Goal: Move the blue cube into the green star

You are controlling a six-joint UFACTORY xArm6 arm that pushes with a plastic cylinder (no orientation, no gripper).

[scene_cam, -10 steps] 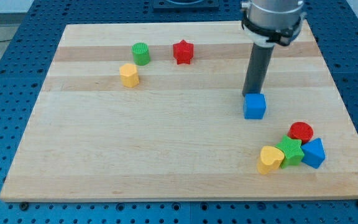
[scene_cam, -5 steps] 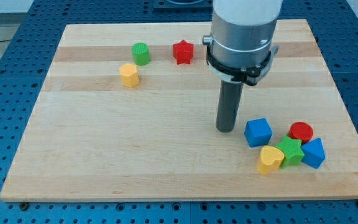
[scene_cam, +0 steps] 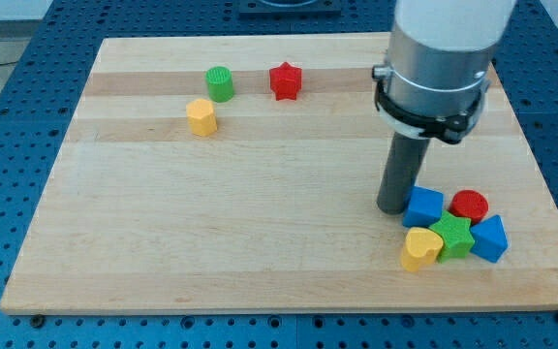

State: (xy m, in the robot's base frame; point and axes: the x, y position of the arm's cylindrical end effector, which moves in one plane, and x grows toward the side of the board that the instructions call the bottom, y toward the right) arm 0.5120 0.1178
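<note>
The blue cube (scene_cam: 423, 206) sits at the view's lower right, touching the green star (scene_cam: 452, 236) just below and to its right. My tip (scene_cam: 392, 207) rests on the board right against the cube's left side. A red cylinder (scene_cam: 469, 206) is right of the cube, a yellow heart (scene_cam: 419, 248) is left of the star, and another blue block (scene_cam: 489, 238) is right of the star.
A green cylinder (scene_cam: 220, 83), a red star (scene_cam: 285, 80) and a yellow block (scene_cam: 201, 116) stand at the view's upper left. The wooden board (scene_cam: 211, 223) lies on a blue perforated table; its right edge is close to the cluster.
The blue cube slid down and right, from mid-right of the board into the cluster beside the green star. My tip went round to its left and followed it right.
</note>
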